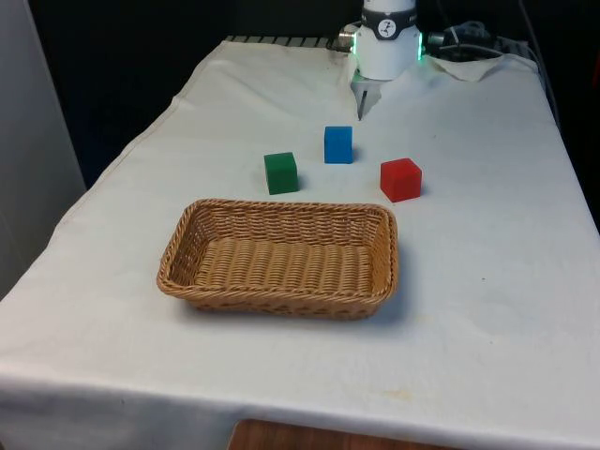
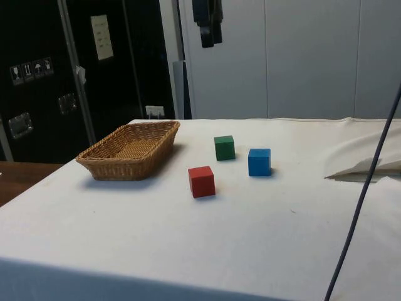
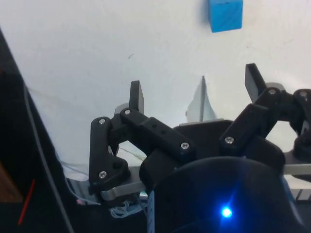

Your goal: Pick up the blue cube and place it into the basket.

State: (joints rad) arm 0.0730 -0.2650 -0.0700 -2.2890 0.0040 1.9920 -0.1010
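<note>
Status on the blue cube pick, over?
Gripper open, high above the table, holding nothing. Blue cube on the cloth, untouched, between green cube and red cube. Basket empty; nothing blocking the cube.

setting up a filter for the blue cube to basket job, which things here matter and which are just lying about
Belongs to the job:
- blue cube, on the cloth between the other two cubes in the front view
- basket, empty
- tool, open, high above the table

Just lying about:
- green cube
- red cube
</note>
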